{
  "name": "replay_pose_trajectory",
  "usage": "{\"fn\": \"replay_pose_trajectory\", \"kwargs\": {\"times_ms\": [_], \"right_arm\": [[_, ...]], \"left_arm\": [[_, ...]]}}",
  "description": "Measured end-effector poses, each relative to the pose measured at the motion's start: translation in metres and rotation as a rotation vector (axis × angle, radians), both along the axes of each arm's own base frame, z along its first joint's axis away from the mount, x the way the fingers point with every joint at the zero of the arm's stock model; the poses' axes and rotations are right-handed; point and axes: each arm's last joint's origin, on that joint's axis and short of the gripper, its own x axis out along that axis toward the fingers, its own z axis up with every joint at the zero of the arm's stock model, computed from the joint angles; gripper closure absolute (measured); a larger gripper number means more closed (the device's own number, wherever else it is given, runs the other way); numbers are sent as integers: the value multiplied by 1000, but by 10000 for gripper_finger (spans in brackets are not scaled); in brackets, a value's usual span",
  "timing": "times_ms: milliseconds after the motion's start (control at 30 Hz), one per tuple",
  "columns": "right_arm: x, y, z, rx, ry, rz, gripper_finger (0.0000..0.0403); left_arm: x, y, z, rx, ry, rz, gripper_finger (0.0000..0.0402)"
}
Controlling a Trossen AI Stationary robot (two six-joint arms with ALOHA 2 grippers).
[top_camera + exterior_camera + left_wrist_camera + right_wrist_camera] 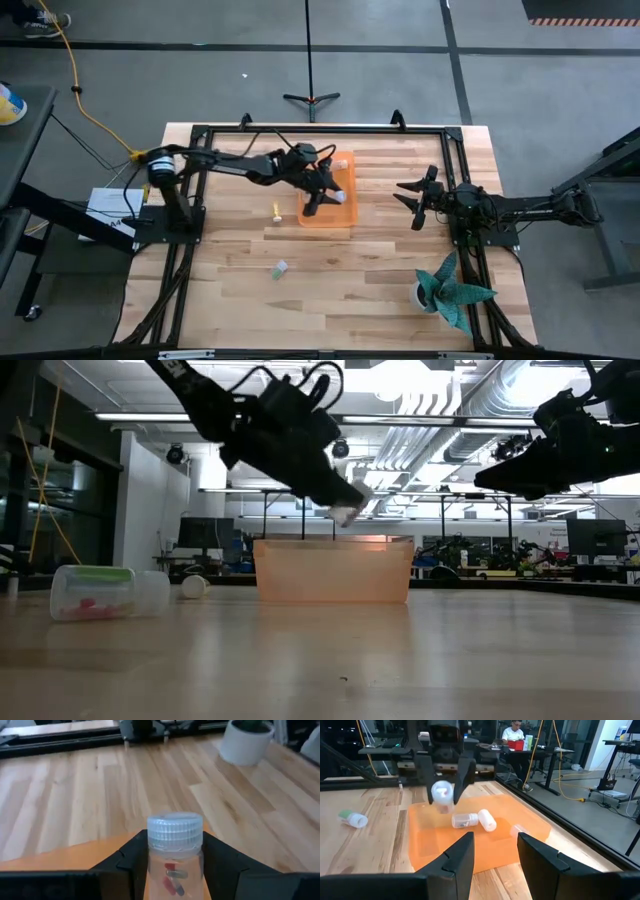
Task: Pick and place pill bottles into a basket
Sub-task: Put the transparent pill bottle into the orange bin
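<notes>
**Left end effector holds a bottle over the basket**

The left end effector is closed narrowly on a clear pill bottle with a ribbed white cap; red and pale capsules show through its wall. The two dark fingers press on the body just under the cap, one on each side. In the low view the bottle hangs tilted above the rim of the basket, not touching it, and in the high view the left end effector is over the orange basket.

Such a bottle is, I judge, light and stiff, with a smooth plastic wall that may slip if the grip is loose. The best place to hold seems the straight body below the cap, as is done here. A short fall into the basket should not hurt it, but it may roll.

Inside the basket lies already one clear bottle on its side, a white-capped one against it, and a third pale thing near the far wall, which I cannot identify surely.

Outside, on the desk, an amber bottle lies just beside the basket's left wall, and a pale green bottle lies further away toward the front; the low view shows it on its side.

The right end effector waits to the right of the basket with fingers partly open and empty. A teal plant in a white pot stands near the desk's right front corner.
</notes>
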Motion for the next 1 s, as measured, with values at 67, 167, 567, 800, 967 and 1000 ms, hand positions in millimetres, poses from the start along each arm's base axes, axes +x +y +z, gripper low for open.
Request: {"fn": "replay_pose_trajectory", "kwargs": {"times_ms": [67,167,567,800,967,1000], "right_arm": [[0,0,0,1,2,0,261],[0,0,-1,1,6,0,261],[0,0,-1,1,7,-1,261],[0,0,-1,1,7,-1,261],[0,0,-1,18,1,-4,261],[0,0,-1,19,0,-3,261]], "left_arm": [[5,1,-7,-27,-8,-3,206],[5,1,-16,-45,28,8,203],[-16,-3,-44,-260,442,183,197],[-24,-5,-51,-204,570,260,212],[-23,-4,-50,-174,556,265,188],[-23,-4,-50,-172,556,264,177]]}}
